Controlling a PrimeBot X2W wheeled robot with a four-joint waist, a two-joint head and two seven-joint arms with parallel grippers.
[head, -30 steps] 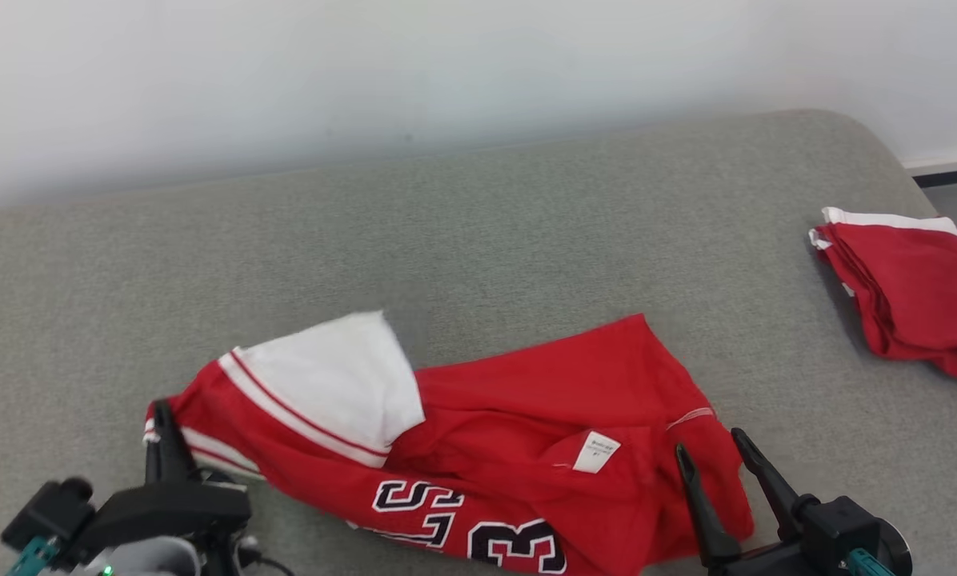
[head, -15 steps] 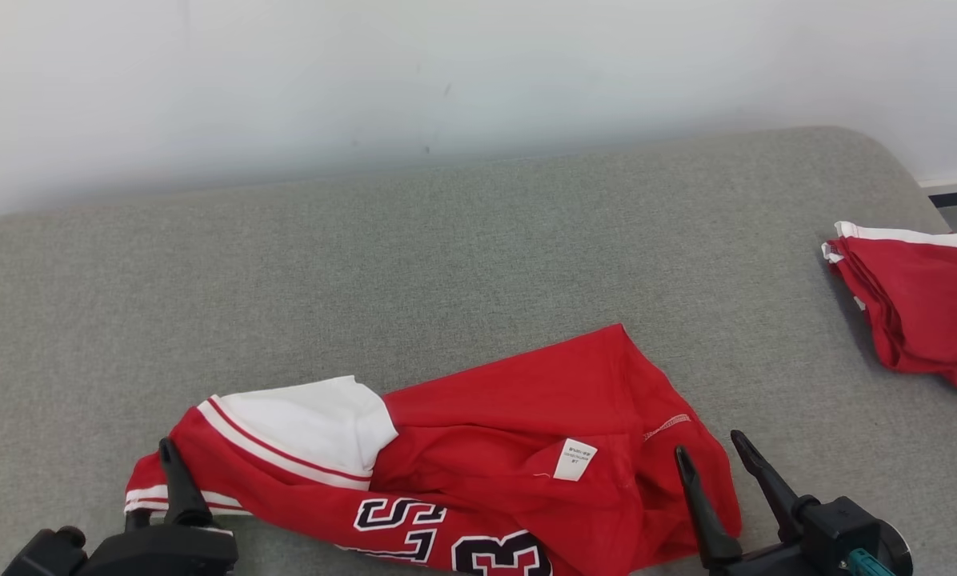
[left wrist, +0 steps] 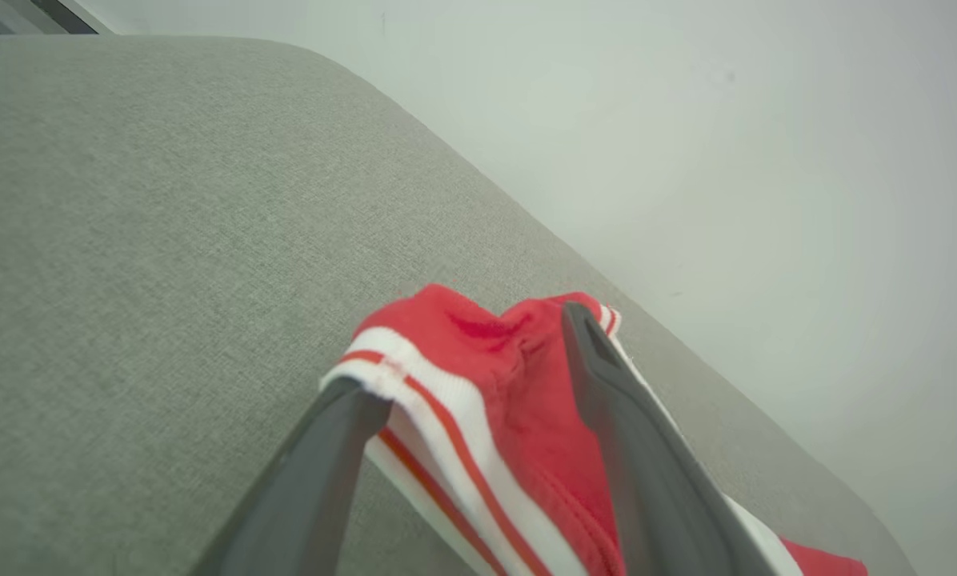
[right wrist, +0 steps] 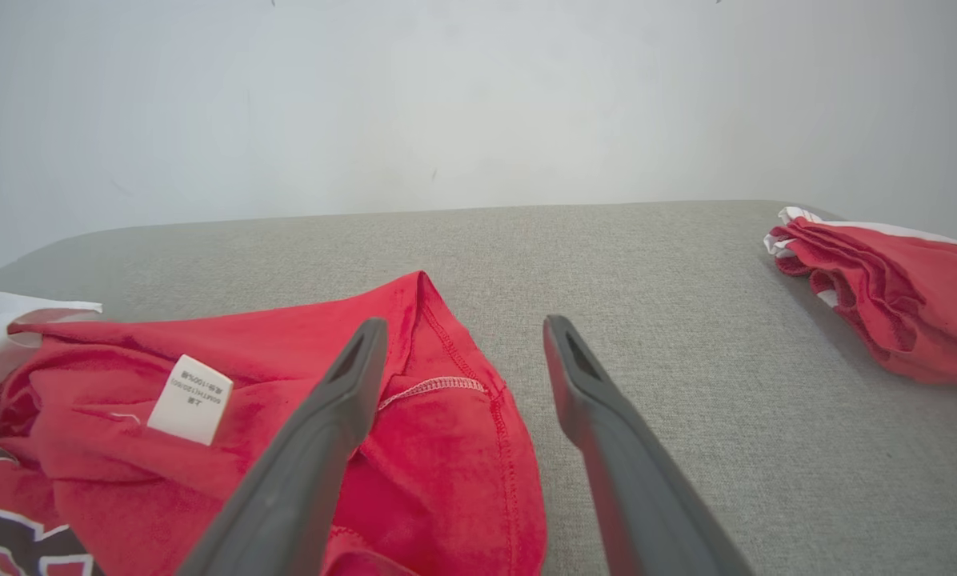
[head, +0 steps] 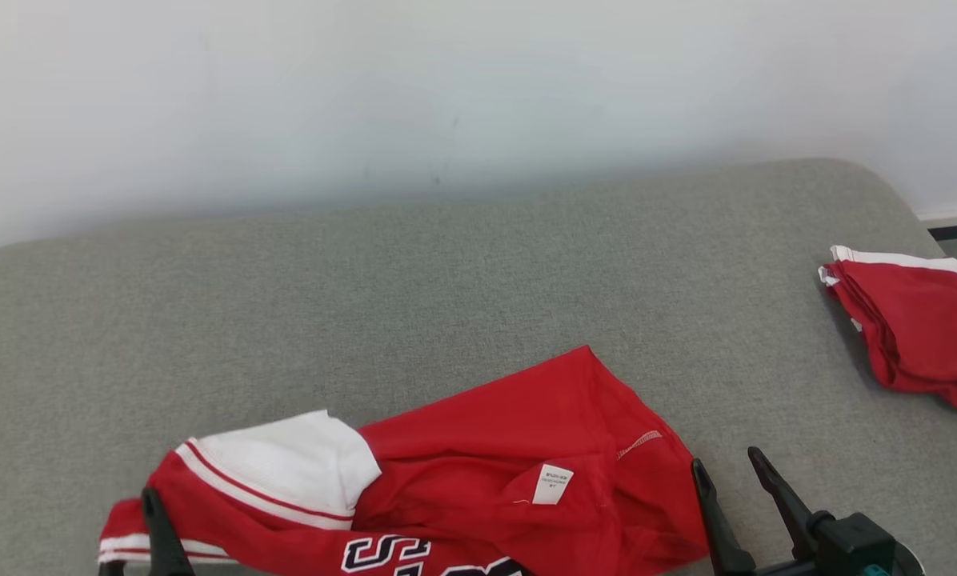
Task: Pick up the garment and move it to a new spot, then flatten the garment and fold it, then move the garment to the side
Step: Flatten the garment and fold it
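Head view: the garment, red with a white panel, lies crumpled along the bottom edge of the frame, and that edge cuts it off. One white label sits on it. Above it the grey cushion is open all the way up to its far edge at the wall. There's a wide free strip to the right too, up to a folded red cloth by the cushion's rounded right edge. So that's two red pieces, well apart.

At lower left one dark finger stands against the garment's striped hem. At lower right the right gripper has its fingers spread with nothing between them, just beside the garment's right edge.

Left wrist view: the left gripper has its fingers spread. The striped hem is bunched in the gap, draped over one fingertip and touching the other. The left half of the frame is open cushion, and its curved edge runs diagonally down to the lower right against the wall.

Right wrist view: the right gripper is spread and empty. One finger is over the garment's hemmed corner, the other over plain cushion. The label is at the left and the folded cloth at the right edge, with open cushion between them.
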